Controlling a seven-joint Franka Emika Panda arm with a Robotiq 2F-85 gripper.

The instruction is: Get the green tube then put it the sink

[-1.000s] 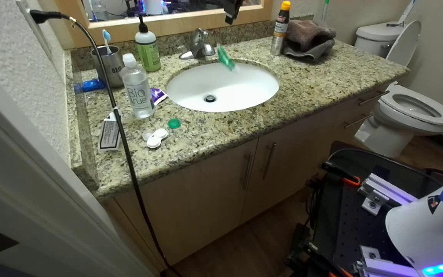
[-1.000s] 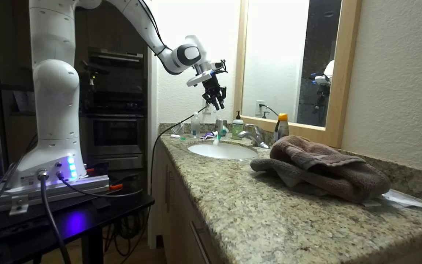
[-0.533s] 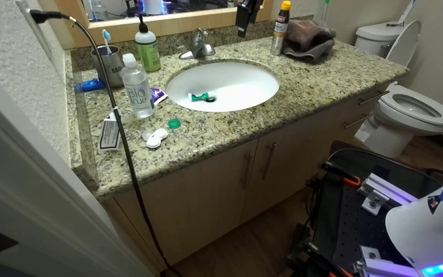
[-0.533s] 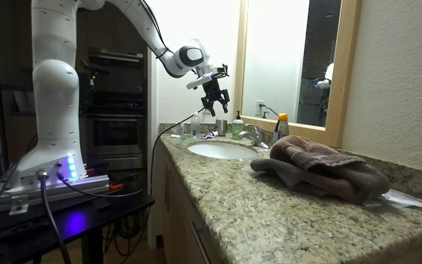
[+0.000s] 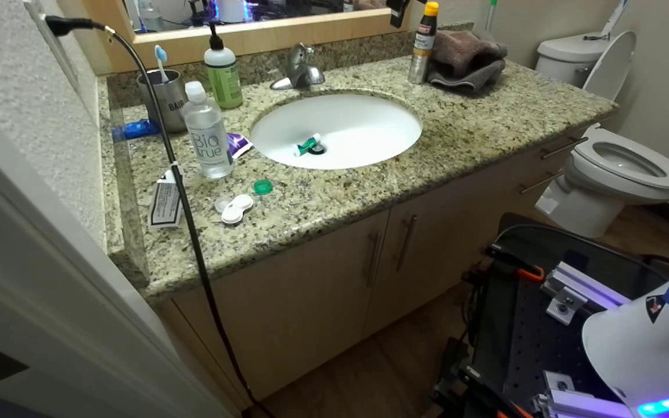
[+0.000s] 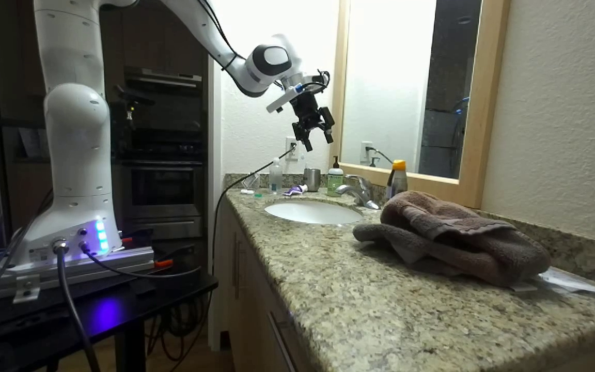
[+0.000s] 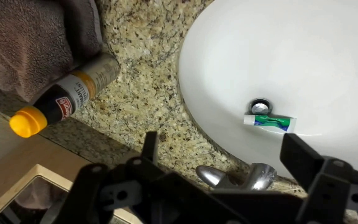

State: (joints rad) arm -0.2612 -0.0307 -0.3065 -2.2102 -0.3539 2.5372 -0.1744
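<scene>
1 grn tube point(image 7: 272, 122) lies in 1 sink point(image 7: 291, 62), w/ 1 tool point(image 6: 319, 143) above (spread wide, empty).

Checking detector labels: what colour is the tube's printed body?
Mostly green with some blue; the tube shows best in the wrist view.

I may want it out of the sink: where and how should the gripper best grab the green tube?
I'd grip the green tube across its middle, from above, closing on its long sides: it is slim and lies flat in the sink, at the edge of the drain. The open gripper looks wide enough; avoid the faucet.
</scene>
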